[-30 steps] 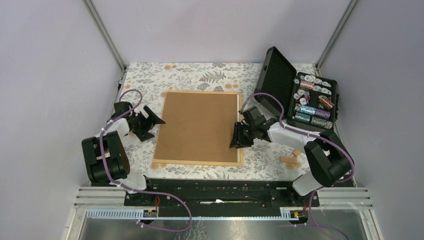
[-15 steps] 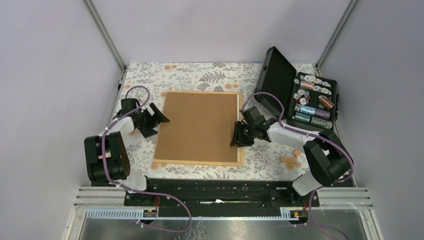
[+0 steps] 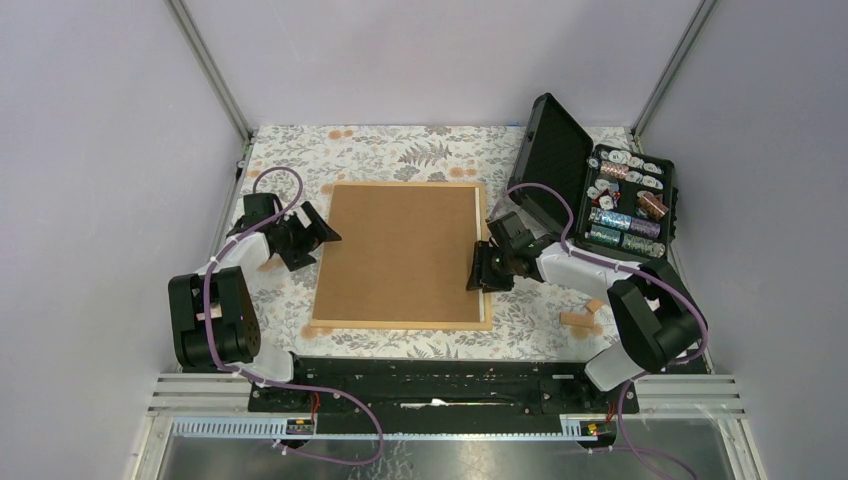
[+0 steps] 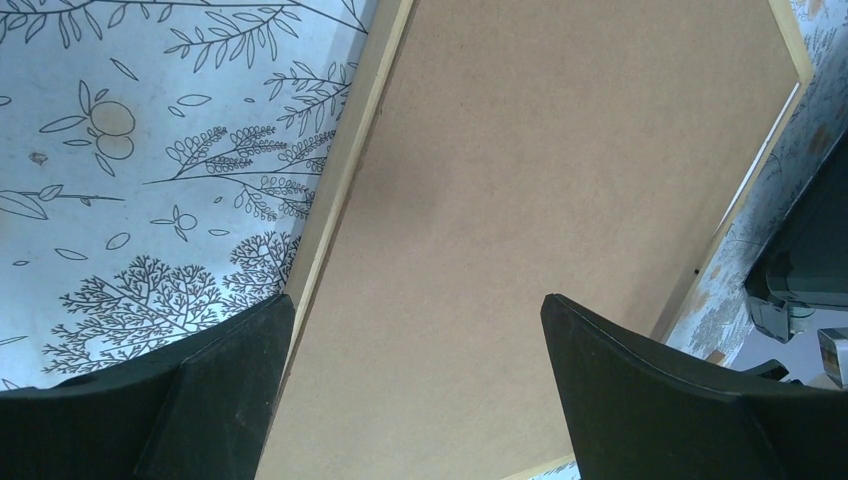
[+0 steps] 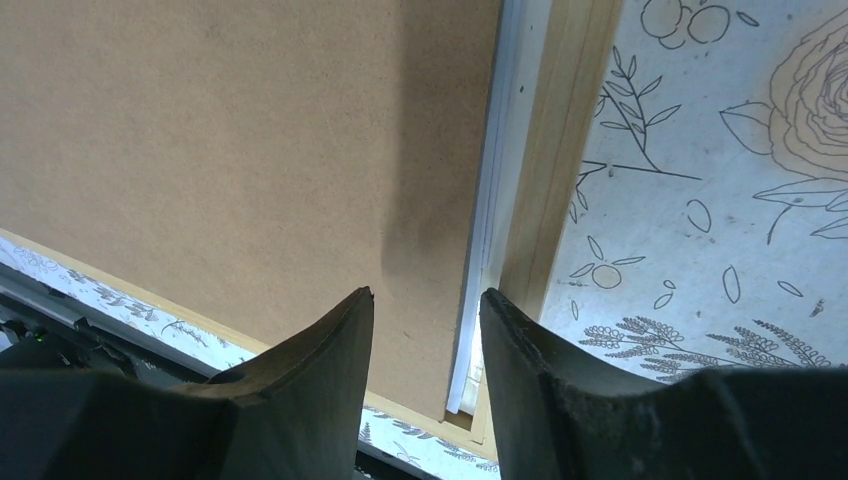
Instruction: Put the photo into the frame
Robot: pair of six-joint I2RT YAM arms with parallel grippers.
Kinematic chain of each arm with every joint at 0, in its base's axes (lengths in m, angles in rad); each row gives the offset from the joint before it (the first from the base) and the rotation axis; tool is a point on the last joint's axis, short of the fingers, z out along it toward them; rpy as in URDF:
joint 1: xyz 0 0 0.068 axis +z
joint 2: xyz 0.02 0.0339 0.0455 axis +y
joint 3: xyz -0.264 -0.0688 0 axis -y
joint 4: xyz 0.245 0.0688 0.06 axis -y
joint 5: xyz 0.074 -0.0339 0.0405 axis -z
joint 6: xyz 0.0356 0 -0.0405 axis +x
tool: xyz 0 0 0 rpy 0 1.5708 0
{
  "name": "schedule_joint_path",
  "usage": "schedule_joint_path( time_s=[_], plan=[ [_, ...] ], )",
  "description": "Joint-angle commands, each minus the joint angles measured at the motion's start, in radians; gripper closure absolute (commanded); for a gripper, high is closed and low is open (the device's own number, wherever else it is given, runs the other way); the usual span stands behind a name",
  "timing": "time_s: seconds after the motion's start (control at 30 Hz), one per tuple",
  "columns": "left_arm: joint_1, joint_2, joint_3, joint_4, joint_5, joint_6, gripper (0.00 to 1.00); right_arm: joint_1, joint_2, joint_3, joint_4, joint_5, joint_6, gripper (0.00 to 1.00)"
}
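Observation:
The light-wood frame [image 3: 400, 324] lies face down mid-table with the plain brown backing board [image 3: 400, 250] in it. The photo is hidden; only a thin white sheet edge [image 5: 482, 240] shows beside the board, and I cannot tell what it belongs to. My left gripper [image 3: 318, 237] is open and empty over the frame's left edge [image 4: 340, 200], jaws wide in the left wrist view [image 4: 415, 310]. My right gripper [image 3: 483, 272] is at the frame's right rail [image 5: 560, 150], jaws narrowly apart [image 5: 427, 295], one finger over the board, one over the rail.
An open black hard case [image 3: 555, 165] holding several glitter spools [image 3: 625, 205] stands at the back right, close behind my right arm. Small wooden blocks [image 3: 580, 318] lie at the front right. A floral cloth [image 3: 400, 150] covers the table.
The frame with its board has slid slightly to the right. My left gripper has moved a little right at the frame's left edge. My right gripper has shifted a little right.

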Motion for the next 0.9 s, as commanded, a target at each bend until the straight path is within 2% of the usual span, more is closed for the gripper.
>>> schedule_joint_path(
  time_s=[0.0, 0.13, 0.27, 0.4, 0.5, 0.7, 0.87],
  plan=[
    [-0.004, 0.001, 0.016, 0.048, 0.018, 0.010, 0.01, -0.015, 0.022, -0.003, -0.012, 0.051, -0.021, 0.49],
    [-0.012, 0.006, 0.012, 0.065, 0.038, 0.006, 0.01, -0.015, -0.009, 0.002, -0.026, 0.057, -0.027, 0.48],
    [-0.015, 0.008, 0.023, 0.073, 0.045, 0.002, 0.01, -0.028, -0.052, 0.025, -0.061, 0.069, -0.038, 0.44],
    [-0.017, 0.026, 0.031, 0.073, 0.038, -0.002, 0.01, -0.076, -0.054, 0.028, -0.064, 0.045, -0.057, 0.42],
    [-0.018, 0.034, 0.033, 0.073, 0.036, -0.001, 0.01, -0.080, -0.061, 0.032, -0.045, -0.006, -0.066, 0.45],
    [-0.022, 0.054, 0.027, 0.085, 0.052, -0.009, 0.01, -0.070, -0.054, 0.018, 0.055, -0.134, -0.053, 0.57],
    [-0.024, 0.062, 0.026, 0.085, 0.053, -0.007, 0.01, -0.069, 0.009, 0.020, 0.097, -0.171, -0.049, 0.59]
  ],
)
